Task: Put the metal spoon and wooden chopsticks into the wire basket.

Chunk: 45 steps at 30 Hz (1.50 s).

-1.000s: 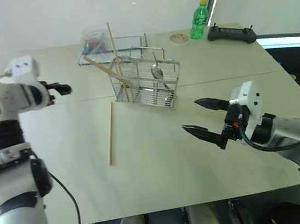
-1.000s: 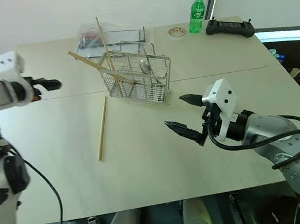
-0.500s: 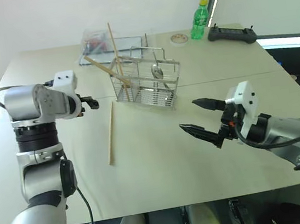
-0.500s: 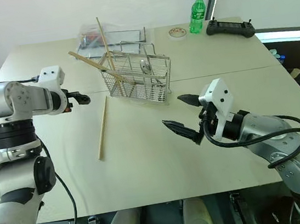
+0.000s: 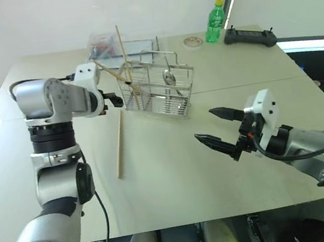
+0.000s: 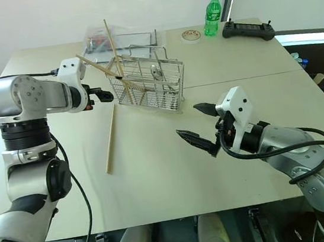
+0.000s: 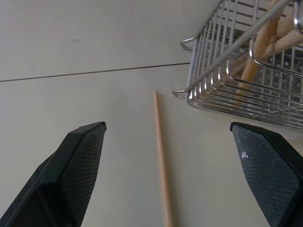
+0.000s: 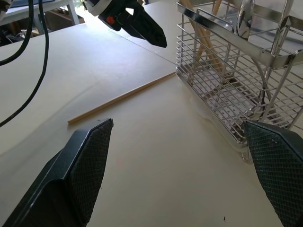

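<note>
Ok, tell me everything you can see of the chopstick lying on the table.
The loose chopstick is a thin, straight, pale wooden stick lying flat on the table. Its far end lies close by the wire basket, at the near left corner; whether they touch is unclear. The left gripper hovers above that end, fingers open, not touching it.

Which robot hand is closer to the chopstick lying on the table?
Left. The left gripper hovers open just above the far end of the loose chopstick, beside the wire basket. The right gripper is open farther off, across the table.
</note>
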{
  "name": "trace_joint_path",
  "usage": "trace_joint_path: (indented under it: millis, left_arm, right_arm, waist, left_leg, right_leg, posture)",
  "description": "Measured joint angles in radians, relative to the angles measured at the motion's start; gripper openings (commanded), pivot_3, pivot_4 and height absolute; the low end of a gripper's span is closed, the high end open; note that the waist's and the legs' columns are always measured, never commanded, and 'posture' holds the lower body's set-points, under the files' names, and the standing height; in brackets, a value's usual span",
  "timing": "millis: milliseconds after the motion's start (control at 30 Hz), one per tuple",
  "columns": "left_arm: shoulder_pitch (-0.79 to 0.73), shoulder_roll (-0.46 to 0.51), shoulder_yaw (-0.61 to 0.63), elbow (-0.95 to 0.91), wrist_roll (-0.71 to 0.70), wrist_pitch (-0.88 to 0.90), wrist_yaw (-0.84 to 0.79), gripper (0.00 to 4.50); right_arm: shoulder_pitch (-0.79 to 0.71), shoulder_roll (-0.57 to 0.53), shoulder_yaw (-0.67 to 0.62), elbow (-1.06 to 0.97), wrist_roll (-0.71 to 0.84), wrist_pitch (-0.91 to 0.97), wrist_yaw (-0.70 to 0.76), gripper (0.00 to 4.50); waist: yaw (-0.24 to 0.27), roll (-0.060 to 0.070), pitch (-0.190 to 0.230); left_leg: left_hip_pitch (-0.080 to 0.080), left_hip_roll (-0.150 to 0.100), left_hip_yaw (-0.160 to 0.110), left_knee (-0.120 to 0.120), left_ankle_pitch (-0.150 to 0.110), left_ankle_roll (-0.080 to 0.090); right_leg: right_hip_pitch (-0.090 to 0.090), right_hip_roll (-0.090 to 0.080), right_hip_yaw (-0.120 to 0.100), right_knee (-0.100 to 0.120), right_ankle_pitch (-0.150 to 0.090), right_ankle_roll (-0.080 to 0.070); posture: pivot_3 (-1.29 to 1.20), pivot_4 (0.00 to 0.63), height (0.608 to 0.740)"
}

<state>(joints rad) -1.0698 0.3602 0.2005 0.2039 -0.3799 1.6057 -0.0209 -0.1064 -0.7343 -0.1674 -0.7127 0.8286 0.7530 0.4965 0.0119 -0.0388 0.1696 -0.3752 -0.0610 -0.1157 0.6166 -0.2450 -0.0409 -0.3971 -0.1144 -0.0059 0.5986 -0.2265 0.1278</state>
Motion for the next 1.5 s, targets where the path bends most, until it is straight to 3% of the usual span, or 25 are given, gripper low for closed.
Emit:
trace_joint_path:
  millis: [767,867,1100,1500]
  left_arm:
    - [0.083,-0.103,0.009,0.136,0.114,-0.068,0.009,4.42]
    - [0.078,-0.104,0.009,0.155,0.128,-0.083,0.002,3.56]
    - [0.058,-0.113,0.013,0.213,0.135,-0.116,-0.016,0.04]
    - [0.028,-0.097,0.058,0.299,0.154,-0.177,-0.005,0.04]
  right_arm:
    - [-0.021,-0.008,-0.008,-0.001,0.039,0.027,-0.003,4.50]
    - [-0.011,-0.008,-0.008,-0.004,0.040,0.027,-0.004,4.50]
    - [0.007,-0.008,-0.011,-0.009,0.040,0.027,-0.006,4.50]
    - [0.008,-0.010,-0.028,-0.009,0.052,0.027,-0.012,4.50]
  waist:
    - [0.001,0.000,0.000]
    - [0.001,0.001,0.000]
    - [0.002,0.001,0.000]
    - [-0.003,0.001,0.000]
  left_leg:
    - [0.000,0.000,0.000,0.000,0.000,0.000]
    - [0.001,0.000,0.000,0.000,0.000,0.000]
    - [0.000,-0.001,0.000,0.001,0.000,0.000]
    - [0.000,0.000,0.001,0.000,0.000,0.000]
  right_leg:
    - [0.000,0.000,0.000,0.000,0.000,0.000]
    - [0.001,0.000,0.000,0.000,0.000,0.000]
    - [0.001,0.000,0.000,-0.001,0.000,0.000]
    - [0.000,0.000,0.000,0.000,0.000,0.000]
  posture:
    - [0.00,0.150,0.722]
    - [0.00,0.150,0.722]
    - [0.00,0.150,0.722]
    - [0.00,0.150,0.722]
